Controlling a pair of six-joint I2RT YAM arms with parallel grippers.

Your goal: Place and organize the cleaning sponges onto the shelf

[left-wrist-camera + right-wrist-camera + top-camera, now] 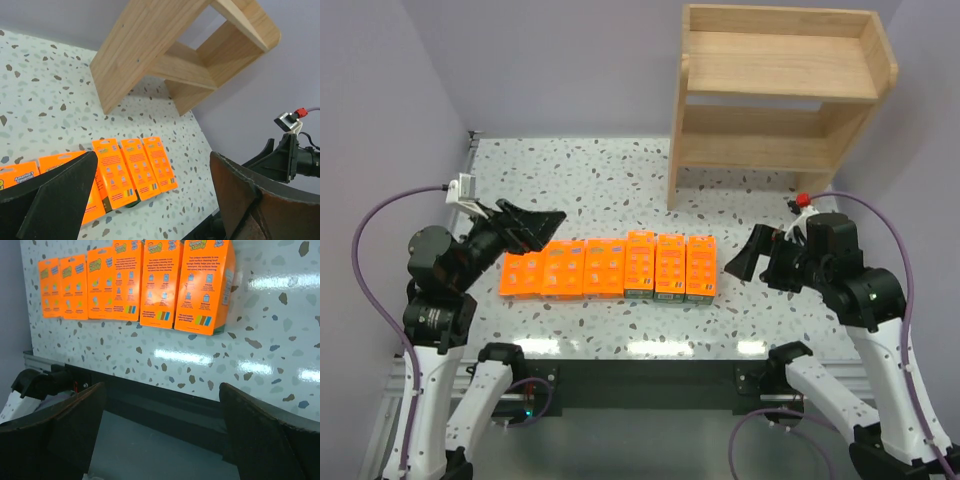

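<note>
Black left claw: your fingers stand spread wide and grip nothing; it hangs near the left end of the row.
Black right claw: also spread wide and holding nothing, just off the row's right end, pointing toward it.
Orange sponge packs: you have six lying flat, side by side in one row on the near part of the table — the three on the right show a dark green band at their near end.
Wooden shelf: two tiers, upright at the far right — its near left corner just behind the packs.
</note>
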